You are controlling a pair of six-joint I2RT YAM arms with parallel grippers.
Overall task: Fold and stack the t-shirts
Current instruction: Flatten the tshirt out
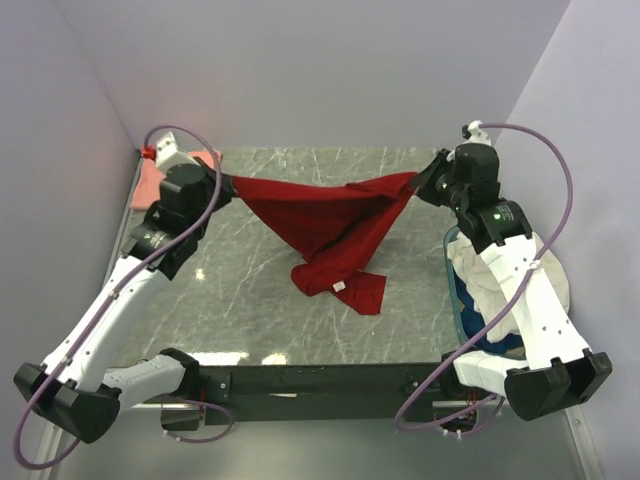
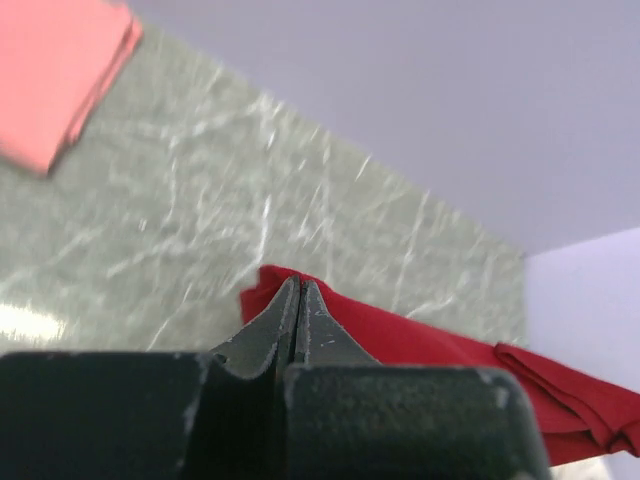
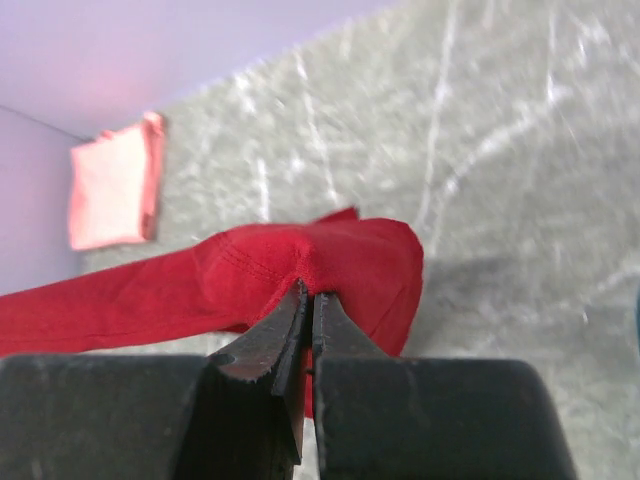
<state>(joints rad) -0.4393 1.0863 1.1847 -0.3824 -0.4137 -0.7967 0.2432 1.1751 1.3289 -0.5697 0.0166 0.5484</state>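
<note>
Crimson cloth is strung between two robot arms: seen from above, the deep red t-shirt (image 1: 330, 225) spans from the left jaws to the right jaws, both clenched on its upper corners. Its lower part sags to a crumpled heap on the marble tabletop (image 1: 250, 320), between the jaws and nearer the arm bases. The salmon-pink t-shirt (image 1: 148, 185) lies folded just outboard of the left jaws, at the far corner. From the left wrist, the tips pinch shut on only a sliver of red hem, the rest trailing off to their right. From the right wrist, the jaws bite a bunched fold, cloth running away to their left. The thin left hold looks liable to slip if the arms pull wider, dropping the shirt askew.
</note>
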